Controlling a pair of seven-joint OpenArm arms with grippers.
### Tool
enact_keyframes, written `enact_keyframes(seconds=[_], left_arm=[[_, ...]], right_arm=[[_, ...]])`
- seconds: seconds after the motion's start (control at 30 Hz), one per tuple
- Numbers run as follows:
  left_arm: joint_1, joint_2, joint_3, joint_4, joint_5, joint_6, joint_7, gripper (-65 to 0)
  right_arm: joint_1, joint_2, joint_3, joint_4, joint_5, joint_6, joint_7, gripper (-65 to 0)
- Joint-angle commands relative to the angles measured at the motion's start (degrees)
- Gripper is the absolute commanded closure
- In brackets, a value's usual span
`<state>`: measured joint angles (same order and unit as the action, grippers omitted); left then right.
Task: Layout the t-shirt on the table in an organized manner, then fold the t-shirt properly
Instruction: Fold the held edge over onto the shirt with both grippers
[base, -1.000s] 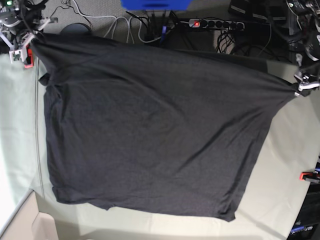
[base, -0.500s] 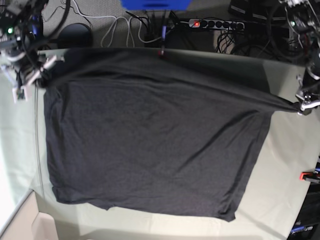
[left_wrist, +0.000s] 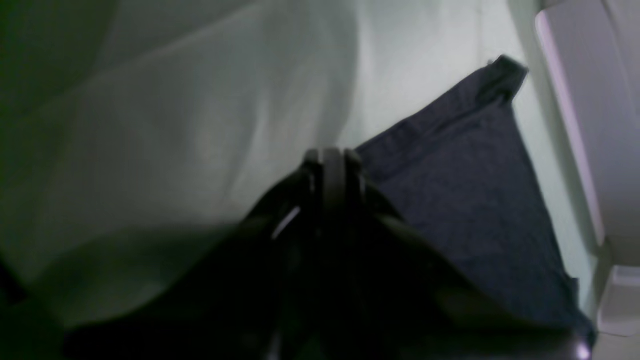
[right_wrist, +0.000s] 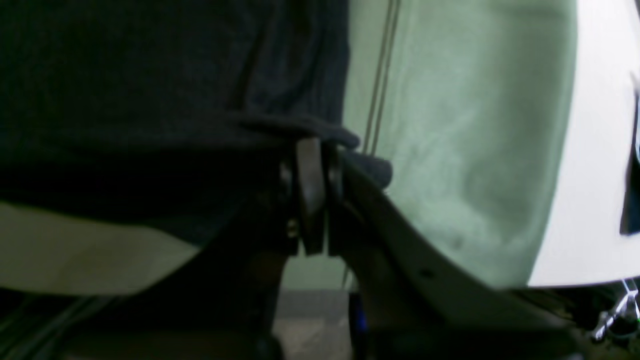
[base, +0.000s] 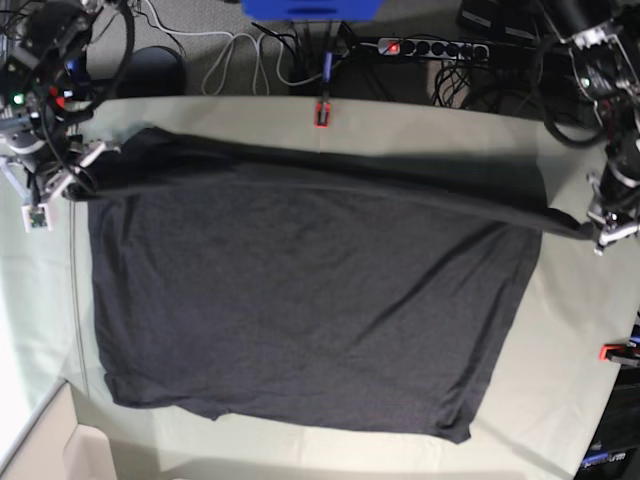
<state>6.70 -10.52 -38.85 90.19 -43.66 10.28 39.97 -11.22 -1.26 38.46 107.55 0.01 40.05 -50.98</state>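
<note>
Pale green cloth covers the table (base: 560, 400), and the t-shirt (base: 300, 310) lies spread across most of it in the base view, its far edge pulled taut between the right gripper (base: 72, 178) at the scene's left and the left gripper (base: 597, 220) at the scene's right. Only the wrist views show the grips up close: each gripper's jaws are clamped together on a pinch of dark fabric. Beyond the far edge sit a red clamp (base: 321, 113), a power strip (base: 430, 47) and tangled cables (base: 240, 55).
</note>
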Motion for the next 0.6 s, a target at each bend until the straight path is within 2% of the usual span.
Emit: enact_keyframes(seconds=[0.0, 0.2, 0.43, 0.57], left_arm=[[-1.03, -1.04, 0.74, 0.22, -0.52, -0.39, -0.45, 0.0], [-2.44, -2.44, 6.63, -1.09, -0.52, -0.39, -0.98, 0.0], [-6.39, -2.53, 6.89, -3.12, -0.43, -0.39, -0.80, 0.0], [-7.53, -3.85, 7.86, -4.70, 1.15, -0.31, -0.98, 0.0]], right_arm=[[0.89, 1.04, 0.18, 0.63, 0.38, -0.05, 1.27, 0.0], [3.79, 2.09, 0.18, -1.92, 0.38, -0.05, 1.09, 0.0], [7.05, 3.76, 0.27, -5.53, 0.30, -0.05, 0.92, 0.0], [8.63, 4.11, 0.27, -7.37, 0.30, -0.05, 0.92, 0.0]])
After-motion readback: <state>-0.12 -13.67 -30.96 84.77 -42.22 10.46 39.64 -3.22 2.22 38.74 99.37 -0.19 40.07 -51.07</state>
